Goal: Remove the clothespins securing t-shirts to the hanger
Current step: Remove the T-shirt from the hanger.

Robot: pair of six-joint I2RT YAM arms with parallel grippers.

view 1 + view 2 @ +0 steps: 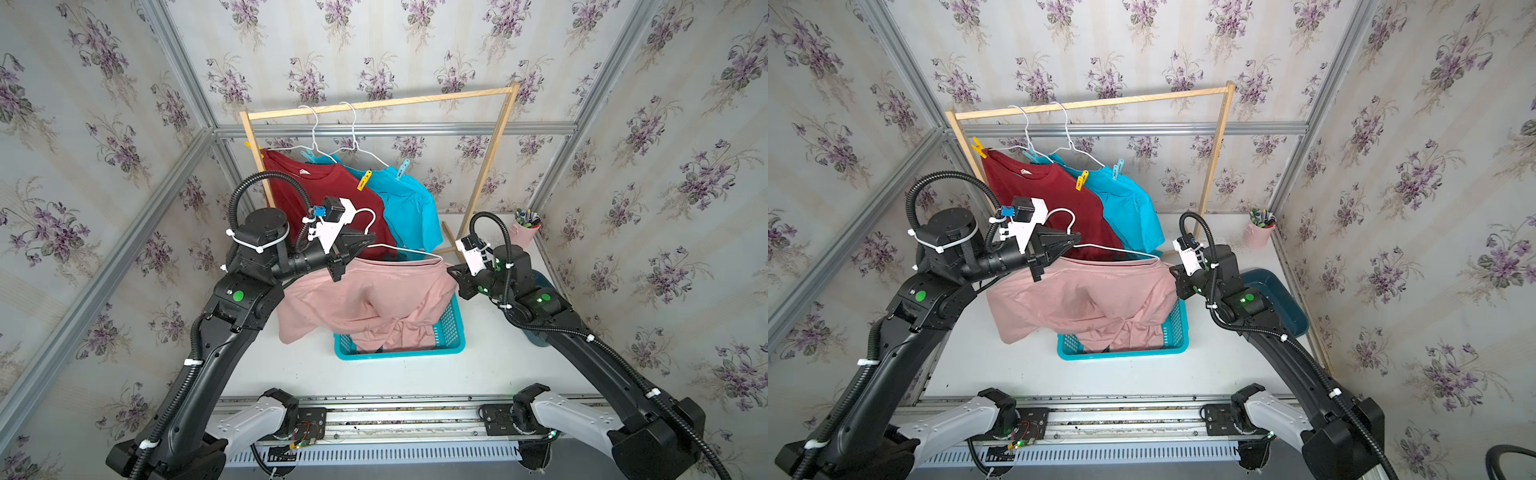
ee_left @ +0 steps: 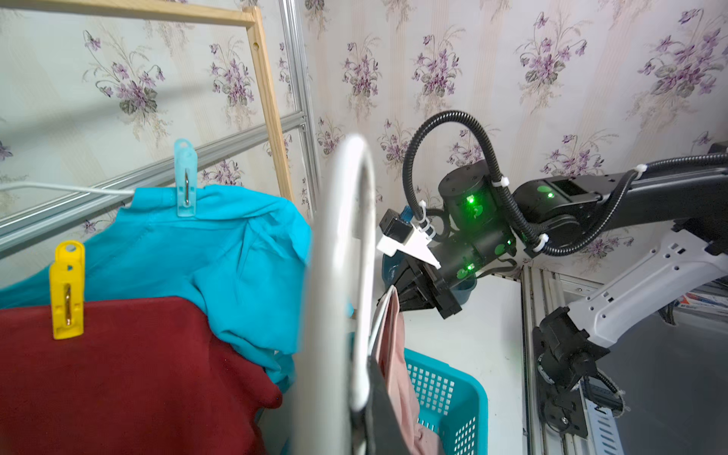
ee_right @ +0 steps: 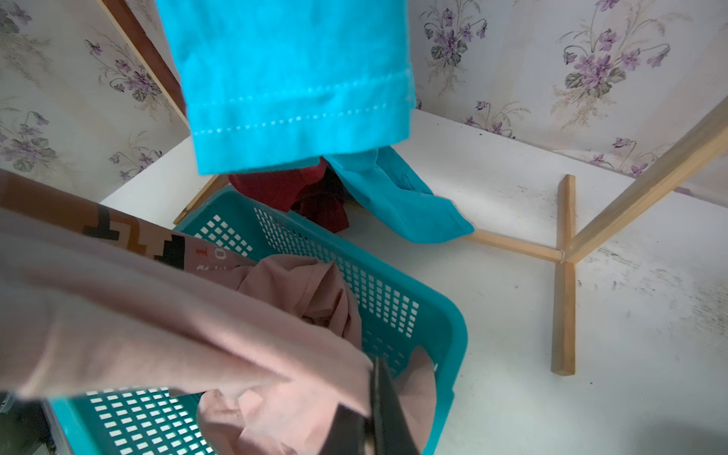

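A dusty pink t-shirt (image 1: 374, 299) hangs on a white wire hanger (image 1: 399, 250) above a teal basket (image 1: 451, 328), with its lower part inside. My left gripper (image 1: 370, 240) is shut on that hanger's neck (image 2: 342, 275). My right gripper (image 1: 451, 272) is shut on the pink shirt's shoulder (image 3: 275, 354). No peg shows on the pink shirt. On the wooden rack hang a dark red t-shirt (image 1: 324, 195) and a turquoise t-shirt (image 1: 409, 203). Yellow clothespins (image 1: 364, 179) (image 1: 249, 146) and light blue clothespins (image 1: 402, 168) (image 1: 307, 156) grip them.
The wooden rack (image 1: 382, 102) stands at the back with its foot (image 3: 563, 275) on the white table. A pink cup of pens (image 1: 527, 228) sits in the back right corner. A dark blue bin (image 1: 1277, 299) lies behind my right arm.
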